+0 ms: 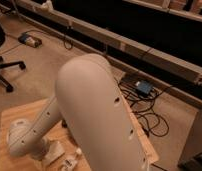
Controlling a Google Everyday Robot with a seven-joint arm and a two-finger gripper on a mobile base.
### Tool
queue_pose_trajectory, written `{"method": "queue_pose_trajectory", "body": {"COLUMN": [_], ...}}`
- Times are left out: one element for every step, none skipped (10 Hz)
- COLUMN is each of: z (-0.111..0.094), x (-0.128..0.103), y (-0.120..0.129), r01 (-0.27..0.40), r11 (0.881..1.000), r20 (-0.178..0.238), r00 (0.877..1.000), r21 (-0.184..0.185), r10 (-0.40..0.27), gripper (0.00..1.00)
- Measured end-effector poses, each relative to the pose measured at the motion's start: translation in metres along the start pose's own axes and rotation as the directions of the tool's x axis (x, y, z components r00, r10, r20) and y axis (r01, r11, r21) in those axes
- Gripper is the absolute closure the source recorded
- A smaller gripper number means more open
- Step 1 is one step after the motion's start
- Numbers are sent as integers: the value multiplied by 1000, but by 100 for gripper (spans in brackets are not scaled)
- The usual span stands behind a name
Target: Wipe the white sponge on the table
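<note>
Camera view, gripper (40, 151) low over the table (9, 117), white sponge (55, 152) just beside it, gripper's state impossible to tell

Lab or office workspace: rolling chair base (5, 75) at left, tangled cables (150, 116) on the carpeted floor (41, 70) at right, long bench (119, 47) along top. The gripper (48, 150) is lower left, above the wooden surface (14, 117).

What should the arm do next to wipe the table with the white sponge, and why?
Probably move the tool a short way onto the white sponge and close on it, to grip it before wiping. The tool sits low over the table's left part, right beside the sponge, and a small bottle is close by, so move away from that.
</note>
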Motion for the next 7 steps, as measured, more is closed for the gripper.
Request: {"method": "queue_pose_trajectory", "body": {"z": [3,5,7,9,12,14,16], "x": [3,3,2,2,2,0,-2], "y": [-3,-4,-4,-5,-7,-8,-8], "r01": [-7,-7,-7,-9,-10,-7,-3], "r11": [1000,1000,1000,1000,999,999,999], "r20": [-9,-14,-19,-24,-32,-39,-44], "r00": [1000,1000,1000,1000,999,999,999], "r21": [-8,-15,-21,-27,-35,-41,-47], "r10": [7,7,6,8,9,6,1], "gripper": [20,20,20,20,20,22,28]}}
